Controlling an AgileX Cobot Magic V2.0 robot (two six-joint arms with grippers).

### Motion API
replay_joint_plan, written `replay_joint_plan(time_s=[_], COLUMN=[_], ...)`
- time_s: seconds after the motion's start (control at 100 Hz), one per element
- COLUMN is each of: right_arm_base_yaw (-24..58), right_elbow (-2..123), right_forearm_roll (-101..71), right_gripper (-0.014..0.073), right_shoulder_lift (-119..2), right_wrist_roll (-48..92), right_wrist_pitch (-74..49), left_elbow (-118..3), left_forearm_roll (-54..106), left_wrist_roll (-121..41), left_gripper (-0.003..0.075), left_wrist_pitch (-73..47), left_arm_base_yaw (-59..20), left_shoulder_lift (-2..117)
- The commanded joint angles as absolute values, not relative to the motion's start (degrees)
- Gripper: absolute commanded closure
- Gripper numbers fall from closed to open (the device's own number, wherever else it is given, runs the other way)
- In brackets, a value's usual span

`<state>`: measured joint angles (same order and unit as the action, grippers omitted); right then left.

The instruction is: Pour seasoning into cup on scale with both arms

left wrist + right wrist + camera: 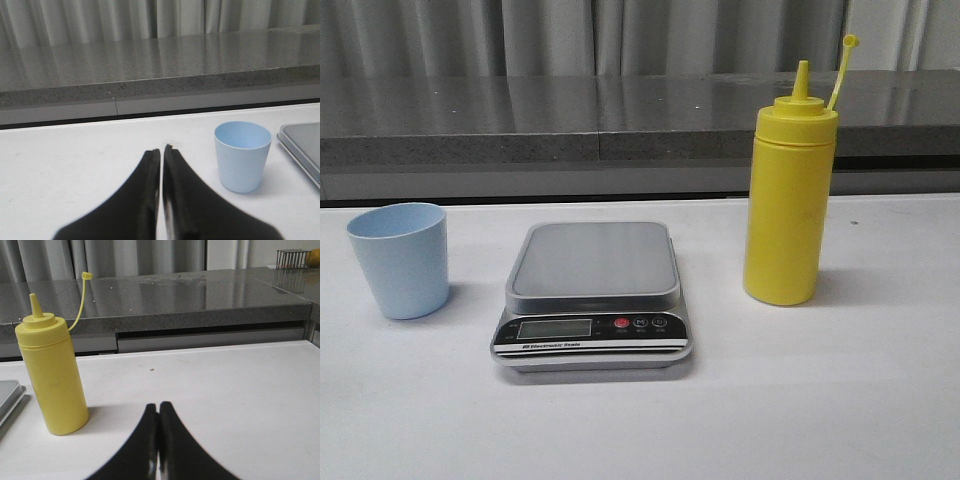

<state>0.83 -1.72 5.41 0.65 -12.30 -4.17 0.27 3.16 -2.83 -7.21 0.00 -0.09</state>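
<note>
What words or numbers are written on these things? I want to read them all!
"Electronic Scale": roughly, in tiny white letters on the black strip of the scale.
LCD display: blank, no digits.
Button marks: too small to read.
Cup: no writing.
Seasoning bottle: no writing.

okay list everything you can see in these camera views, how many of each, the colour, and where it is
cup: one, pale blue, upright and empty on the white table, left of the scale, not on it.
scale: one, silver-grey with a black front strip and a red button, centre of the table, platform bare.
seasoning bottle: one, yellow, upright right of the scale, cap off and hanging on its strap.
counter: one, dark grey speckled, behind the table.
curtain: pale grey, behind the counter.
left tool: one, black, shut, empty, above the table short of the cup.
right tool: one, black, shut, empty, short of the bottle.
</note>
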Motion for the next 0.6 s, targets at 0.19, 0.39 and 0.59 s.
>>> replay_joint_plan(time_s=[0.19,0.39,0.59], right_arm_base_yaw=[0.5,0.5,0.5], right_elbow=[-1.5,-1.5,-1.5], right_forearm_roll=[5.6,5.6,5.6], right_gripper=[0.0661,0.0661,0.0661], right_shoulder_lift=[1.4,1.4,1.4], right_wrist_roll=[-12.0,-12.0,-12.0], right_wrist_pitch=[0.4,0.4,0.4], left_elbow=[2.8,2.8,1.7], left_forearm_roll=[3.5,3.3,3.3], left_wrist_roll=[-2.6,-2.6,-2.6], left_gripper=[0.0710,0.0710,0.0710], left_wrist_pitch=[-2.1,0.0,2.8], left_arm_base_yaw=[-0.4,-0.4,-0.4], left_shoulder_lift=[-2.2,-2.2,-2.1])
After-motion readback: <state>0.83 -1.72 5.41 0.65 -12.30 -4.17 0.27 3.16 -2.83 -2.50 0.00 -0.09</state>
